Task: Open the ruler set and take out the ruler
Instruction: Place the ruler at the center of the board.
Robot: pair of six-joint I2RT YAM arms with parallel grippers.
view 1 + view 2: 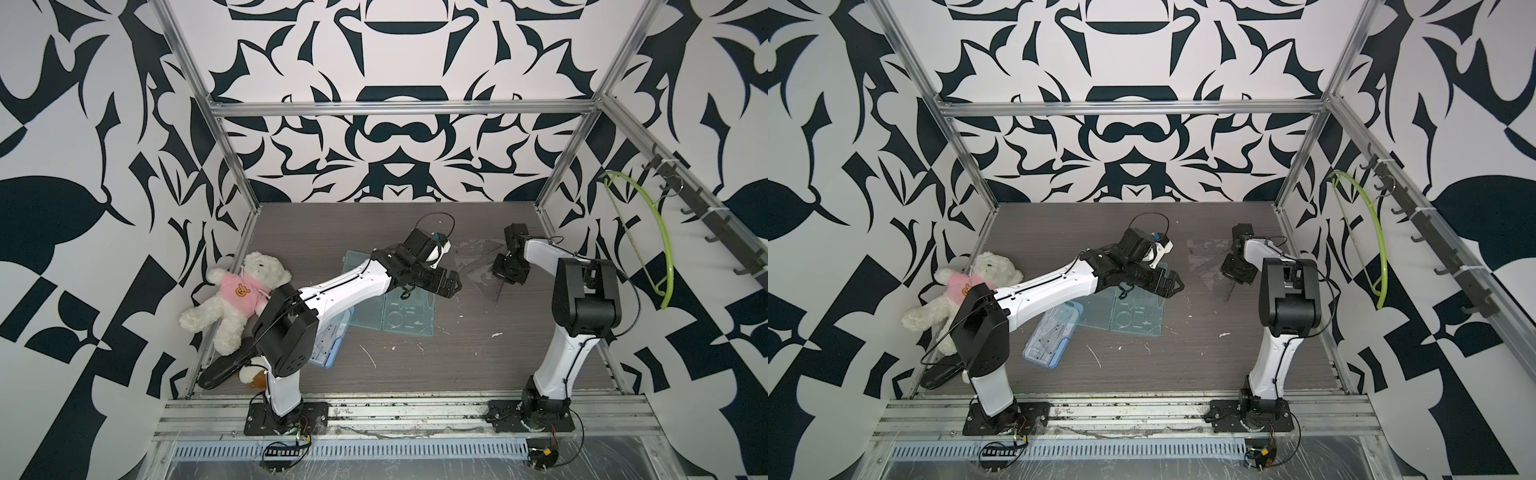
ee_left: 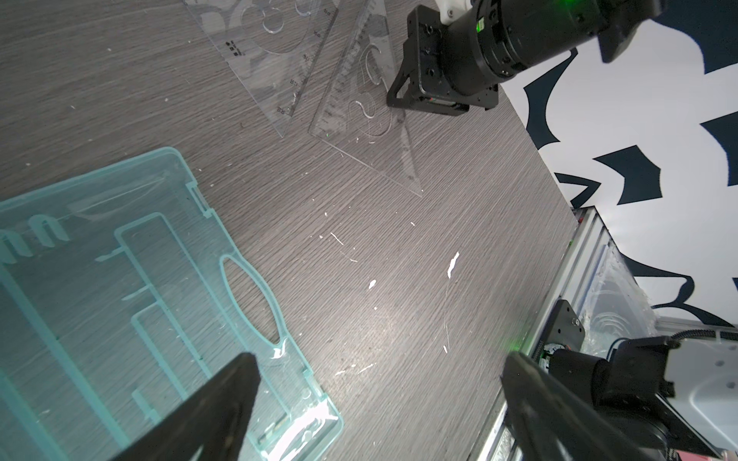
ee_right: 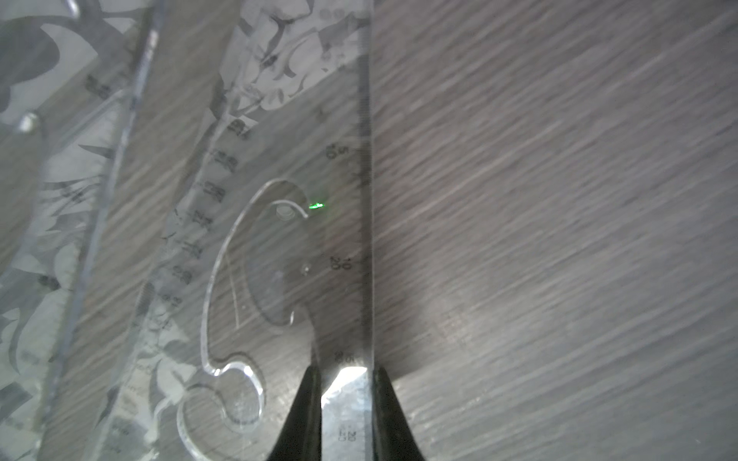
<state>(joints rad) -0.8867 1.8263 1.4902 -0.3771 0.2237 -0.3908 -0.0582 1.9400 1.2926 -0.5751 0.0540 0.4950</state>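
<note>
Over teal case (image 1: 409, 318) — left arm (image 1: 345, 286); teddy (image 1: 243, 291) nearby

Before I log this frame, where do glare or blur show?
Right wrist view: table grain smeared, glare on the clear set square at the right gripper. Left wrist view: glare on the teal case corner. Both top views: sharp, evenly lit.

2 set sqs (image 1: 1204, 259) R of open case (image 1: 1133, 311).

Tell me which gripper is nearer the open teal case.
Left. The left gripper hangs over the teal case's edge; the right gripper is apart, shut on a clear set square.
</note>
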